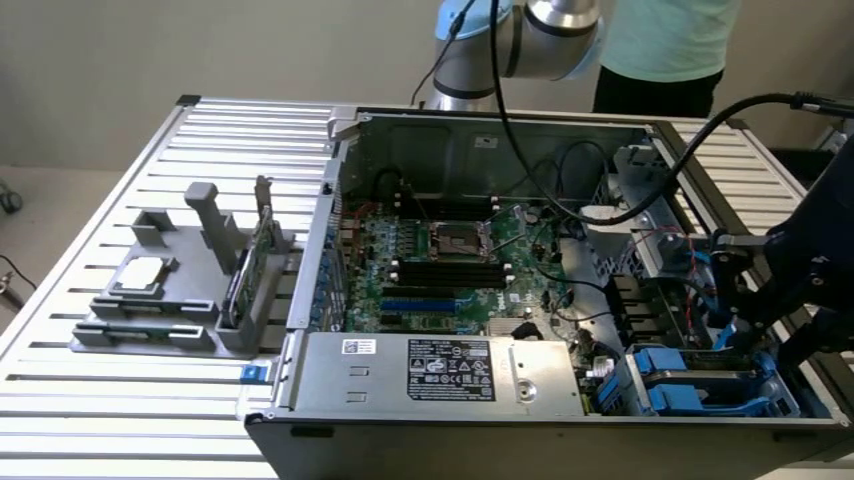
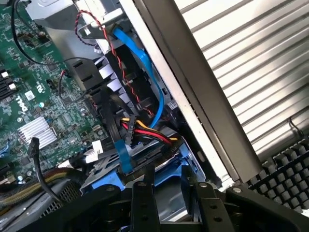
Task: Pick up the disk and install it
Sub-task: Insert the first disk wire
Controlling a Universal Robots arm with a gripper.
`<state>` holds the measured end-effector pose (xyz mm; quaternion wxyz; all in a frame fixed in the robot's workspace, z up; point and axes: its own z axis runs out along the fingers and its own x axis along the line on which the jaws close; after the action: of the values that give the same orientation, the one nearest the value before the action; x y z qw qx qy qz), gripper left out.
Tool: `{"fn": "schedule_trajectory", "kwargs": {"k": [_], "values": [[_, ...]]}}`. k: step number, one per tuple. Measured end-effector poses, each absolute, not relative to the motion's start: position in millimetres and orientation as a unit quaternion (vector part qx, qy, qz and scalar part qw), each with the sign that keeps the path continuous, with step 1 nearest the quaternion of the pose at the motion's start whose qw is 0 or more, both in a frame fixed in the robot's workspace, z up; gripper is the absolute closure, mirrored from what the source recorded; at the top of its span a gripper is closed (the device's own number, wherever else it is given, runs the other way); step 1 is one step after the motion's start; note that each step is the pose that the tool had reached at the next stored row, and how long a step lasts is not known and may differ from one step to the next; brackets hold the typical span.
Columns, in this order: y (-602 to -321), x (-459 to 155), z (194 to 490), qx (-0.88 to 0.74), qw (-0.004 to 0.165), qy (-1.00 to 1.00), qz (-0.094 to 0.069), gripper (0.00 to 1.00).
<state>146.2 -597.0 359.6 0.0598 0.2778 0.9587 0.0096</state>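
Disk (image 1: 691,366): past the slatted worktop (image 1: 80,400) at left, inside the open computer case (image 1: 467,140), it lies lower right of the exterior frame. The end effector (image 2: 171,186) hangs close at far right; I cannot tell whether it is pinching the disk.

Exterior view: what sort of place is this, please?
Probably a robotics lab or a test bench for computer assembly. An open computer case lies on a slatted metal table, a robot arm stands behind it, and a grey fixture beside the case holds loose parts.
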Motion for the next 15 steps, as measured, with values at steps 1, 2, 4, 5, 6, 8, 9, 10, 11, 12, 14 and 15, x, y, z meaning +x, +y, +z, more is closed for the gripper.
{"fn": "schedule_trajectory", "kwargs": {"k": [1, 2, 4, 5, 6, 8, 9, 10, 11, 12, 14, 15], "values": [[-597.0, 146.2, 359.2, 0.286, 0.06, 0.956, 0.009, 0.64], [-597.0, 146.2, 359.1, 0.295, 0.06, 0.953, 0.008, 0.64], [-597.0, 146.2, 358.8, 0.312, 0.06, 0.948, 0.008, 0.64], [-597.0, 146.2, 358.8, 0.319, 0.06, 0.946, 0.008, 0.64], [-597.0, 146.2, 358.8, 0.326, 0.06, 0.943, 0.008, 0.64], [-596.9, 146.2, 358.9, 0.34, 0.059, 0.939, 0.009, 0.64], [-596.9, 146.2, 358.8, 0.346, 0.059, 0.936, 0.011, 0.64], [-596.9, 146.2, 358.8, 0.352, 0.058, 0.934, 0.012, 0.64], [-597.0, 146.1, 358.8, 0.358, 0.057, 0.932, 0.014, 0.64], [-597.0, 146.1, 358.7, 0.364, 0.057, 0.93, 0.015, 0.64], [-597.0, 146.1, 358.8, 0.376, 0.056, 0.925, 0.018, 0.64], [-597.0, 146.1, 358.8, 0.383, 0.055, 0.922, 0.018, 0.64]]}}
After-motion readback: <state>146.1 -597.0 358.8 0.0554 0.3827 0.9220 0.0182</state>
